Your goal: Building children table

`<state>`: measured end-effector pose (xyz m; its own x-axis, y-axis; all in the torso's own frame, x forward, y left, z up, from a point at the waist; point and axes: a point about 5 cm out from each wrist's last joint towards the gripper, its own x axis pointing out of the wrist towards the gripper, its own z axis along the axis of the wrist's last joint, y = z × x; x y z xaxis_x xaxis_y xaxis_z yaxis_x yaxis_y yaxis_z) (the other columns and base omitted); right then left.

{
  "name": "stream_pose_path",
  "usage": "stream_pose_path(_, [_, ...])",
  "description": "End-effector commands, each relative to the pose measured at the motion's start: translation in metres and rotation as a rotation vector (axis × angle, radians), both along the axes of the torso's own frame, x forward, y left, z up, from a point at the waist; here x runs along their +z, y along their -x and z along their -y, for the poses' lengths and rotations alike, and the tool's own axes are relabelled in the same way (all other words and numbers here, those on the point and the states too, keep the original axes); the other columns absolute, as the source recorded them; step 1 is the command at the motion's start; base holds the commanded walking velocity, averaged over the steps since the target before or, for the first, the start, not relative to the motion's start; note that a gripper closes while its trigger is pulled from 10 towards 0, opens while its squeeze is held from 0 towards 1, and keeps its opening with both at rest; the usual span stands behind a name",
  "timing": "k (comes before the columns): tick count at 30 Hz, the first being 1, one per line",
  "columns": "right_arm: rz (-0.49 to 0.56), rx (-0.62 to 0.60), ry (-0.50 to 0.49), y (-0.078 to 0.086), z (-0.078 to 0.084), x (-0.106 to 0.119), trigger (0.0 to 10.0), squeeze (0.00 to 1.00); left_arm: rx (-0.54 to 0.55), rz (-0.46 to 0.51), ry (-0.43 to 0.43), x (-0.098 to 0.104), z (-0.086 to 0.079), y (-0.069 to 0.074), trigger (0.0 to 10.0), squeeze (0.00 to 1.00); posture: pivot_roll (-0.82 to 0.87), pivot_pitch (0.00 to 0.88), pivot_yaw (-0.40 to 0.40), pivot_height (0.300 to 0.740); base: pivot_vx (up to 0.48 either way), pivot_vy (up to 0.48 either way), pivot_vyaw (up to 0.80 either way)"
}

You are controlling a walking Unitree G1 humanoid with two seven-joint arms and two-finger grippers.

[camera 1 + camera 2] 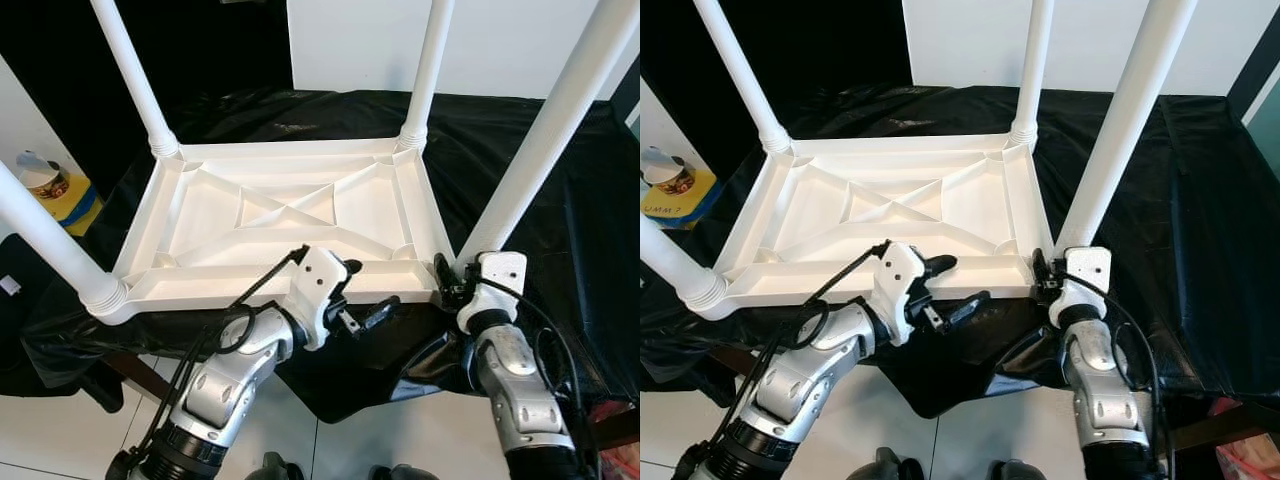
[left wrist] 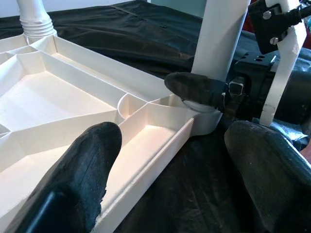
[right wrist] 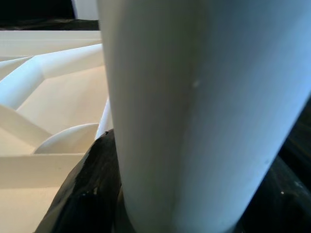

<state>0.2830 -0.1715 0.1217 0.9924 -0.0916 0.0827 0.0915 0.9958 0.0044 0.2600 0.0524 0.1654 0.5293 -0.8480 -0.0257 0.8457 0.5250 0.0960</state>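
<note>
White tabletop (image 1: pixel 290 215) lies upside down w/ all 4 legs in. Right gripper (image 1: pixel 447 280) clamped on near-right leg (image 1: pixel 545 130); left gripper (image 1: pixel 365 295) apart beside near edge. Nearly done; flipping left.

My left arm bends in from the lower left, wrist tilted, left gripper (image 1: pixel 365 296) with fingers spread apart. My right arm rises straight from below, right gripper (image 1: pixel 447 281) with its fingers closed around a white leg (image 1: pixel 540 145).
</note>
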Motion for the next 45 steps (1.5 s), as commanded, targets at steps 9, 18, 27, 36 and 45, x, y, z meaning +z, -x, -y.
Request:
stream_pose_path(9, [-0.083,-0.179,-0.131,0.013,-0.008,-0.018,10.0,0.00,-0.083,-0.022,-0.001,0.001,0.002,0.004,10.0,0.00,-0.09,0.113,0.051,0.740,0.000,0.000,0.00])
stream_pose_path(18, [0.021,-0.064,-0.111,0.011,-0.016,-0.001,10.0,0.21,-0.076,-0.020,-0.003,0.002,0.000,0.002,10.0,0.00,-0.09,0.134,0.051,0.740,0.000,0.000,0.00])
stream_pose_path(27, [0.066,0.160,-0.046,0.011,-0.003,0.013,10.0,1.00,-0.069,-0.025,0.002,0.002,0.000,0.004,10.0,0.00,-0.09,0.138,0.041,0.740,0.000,0.000,0.00])
stream_pose_path(36, [0.037,0.391,0.049,0.007,0.007,0.017,10.0,0.00,-0.072,-0.029,-0.002,0.001,-0.001,0.005,10.0,0.00,-0.08,0.135,0.048,0.740,0.000,0.000,0.00])
stream_pose_path(45, [-0.023,0.532,0.146,-0.001,0.007,0.007,10.0,0.00,-0.081,-0.033,-0.006,0.002,-0.002,0.005,10.0,0.00,-0.08,0.137,0.055,0.740,0.000,0.000,0.00])
